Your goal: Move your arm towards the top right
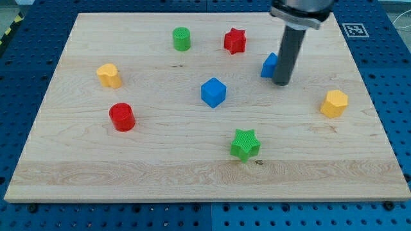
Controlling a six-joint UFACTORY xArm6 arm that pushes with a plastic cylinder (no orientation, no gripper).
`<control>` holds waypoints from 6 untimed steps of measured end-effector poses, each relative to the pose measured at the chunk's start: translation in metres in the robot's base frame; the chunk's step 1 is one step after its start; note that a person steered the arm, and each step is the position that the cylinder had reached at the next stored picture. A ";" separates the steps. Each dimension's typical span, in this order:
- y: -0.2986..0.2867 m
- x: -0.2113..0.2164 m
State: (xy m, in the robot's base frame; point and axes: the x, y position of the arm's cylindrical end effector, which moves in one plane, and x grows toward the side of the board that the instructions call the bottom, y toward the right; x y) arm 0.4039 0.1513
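Camera view: the rod stands at about two o'clock from the board's centre, and my tip (pixel 281 82) rests on the wooden board (pixel 96 173). The rod has no jaws and holds nothing; it can only push. A small blue block (pixel 269 65), its shape partly hidden behind the rod, sits touching or just beside the tip at its eleven o'clock side.

The task has no block of its own, only a heading: the board's top right corner, at roughly one o'clock from the tip. Judging by the position, the move is under way or about to start, with a stretch of bare board left to cross. The next move calls for a slide up and to the view's right, away from the small blue block, so nothing should be dragged along. The yellow hexagonal block (pixel 334 103) lies at four o'clock from the tip, well off that path.

As for writing, no brand or text is readable. A black-and-white square marker (pixel 354 29) lies on the blue perforated table (pixel 392 83) beyond the top right corner.
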 end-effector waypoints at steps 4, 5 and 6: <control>0.059 -0.075; 0.090 -0.102; 0.102 -0.109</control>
